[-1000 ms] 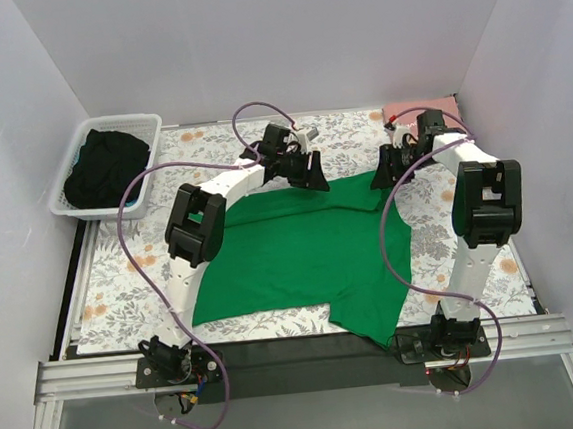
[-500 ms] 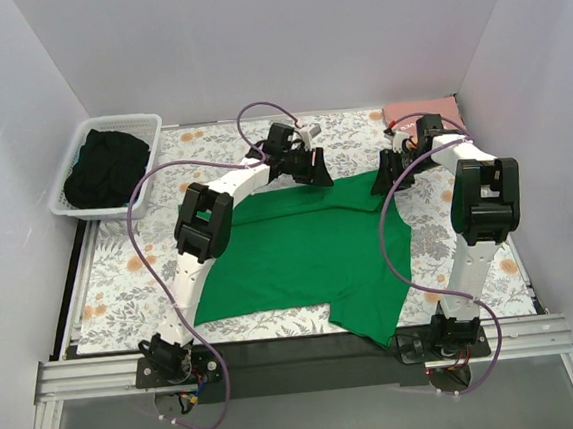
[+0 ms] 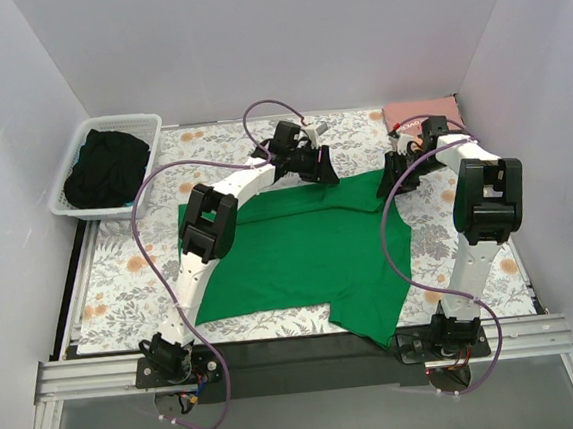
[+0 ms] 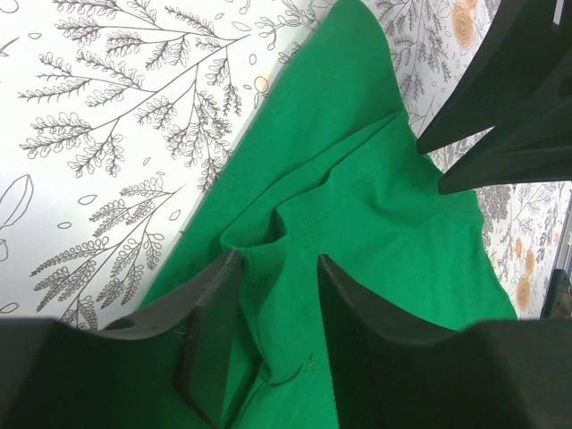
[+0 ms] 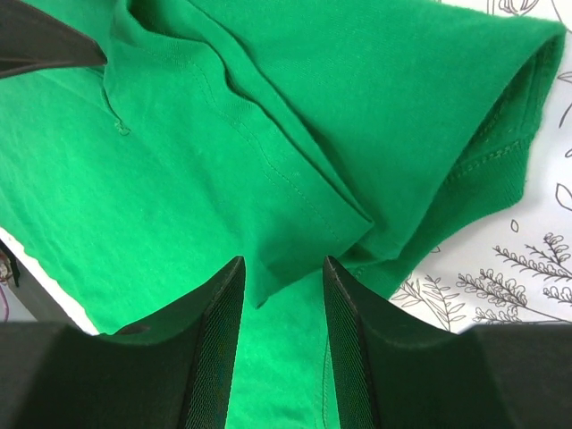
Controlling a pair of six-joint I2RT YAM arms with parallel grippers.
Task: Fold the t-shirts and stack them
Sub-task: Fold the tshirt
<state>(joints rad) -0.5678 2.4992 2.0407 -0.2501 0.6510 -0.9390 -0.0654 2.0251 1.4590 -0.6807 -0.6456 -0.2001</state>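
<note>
The green t-shirt (image 3: pixel 300 248) lies spread on the floral table cloth, its near right part hanging over the front edge. My left gripper (image 3: pixel 315 172) is at the shirt's far edge. In the left wrist view (image 4: pixel 279 259) its jaws are slightly apart around a raised fold of the green cloth (image 4: pixel 384 179). My right gripper (image 3: pixel 392 177) is at the shirt's far right corner. In the right wrist view (image 5: pixel 282 261) its jaws stand apart over a folded flap of green cloth (image 5: pixel 223 107) beside the sleeve. The pink t-shirt (image 3: pixel 418 111) lies folded at the back right corner.
A white slatted basket (image 3: pixel 143 127) at the back left holds a dark cloth (image 3: pixel 107 168). White walls close in the left, back and right sides. The floral table cloth (image 3: pixel 122 279) shows bare to the left of the green shirt. Purple cables loop over both arms.
My left gripper has slid a little to the right along the shirt's far edge, and its elbow followed. The right gripper has shifted only slightly. The shirt lies as before.
</note>
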